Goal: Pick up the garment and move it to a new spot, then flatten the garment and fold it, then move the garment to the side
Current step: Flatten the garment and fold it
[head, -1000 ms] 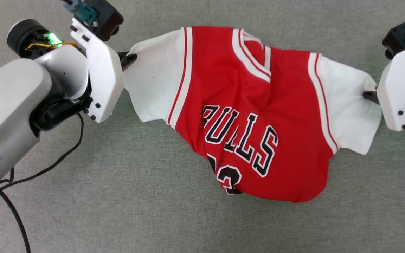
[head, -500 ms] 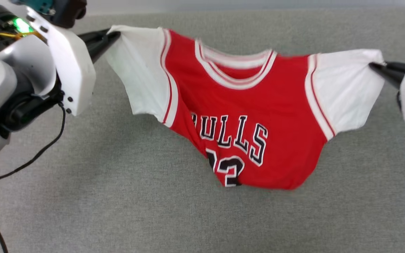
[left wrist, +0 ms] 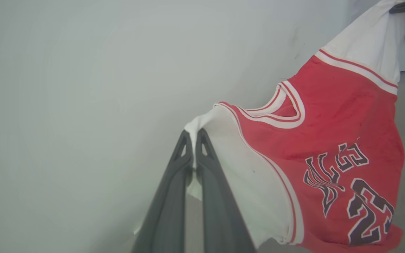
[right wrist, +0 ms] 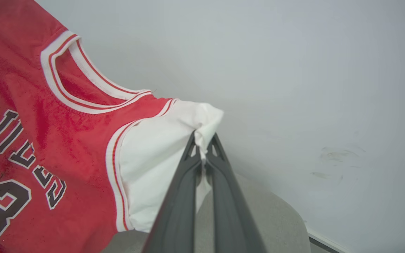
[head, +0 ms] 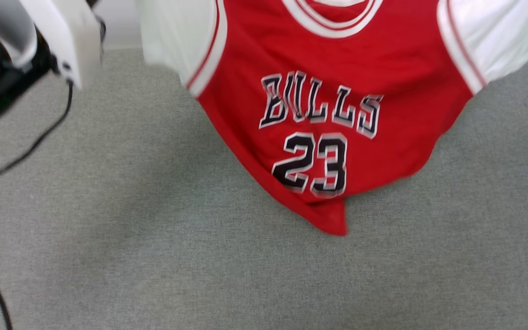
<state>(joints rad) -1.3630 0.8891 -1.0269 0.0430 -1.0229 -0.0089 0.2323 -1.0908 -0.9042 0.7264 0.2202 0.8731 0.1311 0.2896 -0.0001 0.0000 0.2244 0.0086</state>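
Observation:
The garment [head: 332, 78], a red jersey with white sleeves and black "BULLS 23" lettering, hangs in the air above the grey surface, front facing the head camera. Its hem droops to a point at the bottom. My left gripper [left wrist: 192, 135] is shut on the tip of one white sleeve [left wrist: 237, 168]. My right gripper [right wrist: 203, 138] is shut on the tip of the other white sleeve [right wrist: 156, 154]. The garment [left wrist: 329, 140] stretches between the two grips, with its striped collar [right wrist: 79, 80] sagging in the middle.
Grey felt-like surface [head: 154, 256] lies below the hanging garment. A pale wall [left wrist: 83, 88] stands behind it. The white left arm housing [head: 57, 32] and a black cable [head: 25, 151] sit at the upper left of the head view.
Both grippers have lifted the garment off the surface by its sleeves. It went from slumped on the grey surface to hanging spread out, and the head view has tilted.

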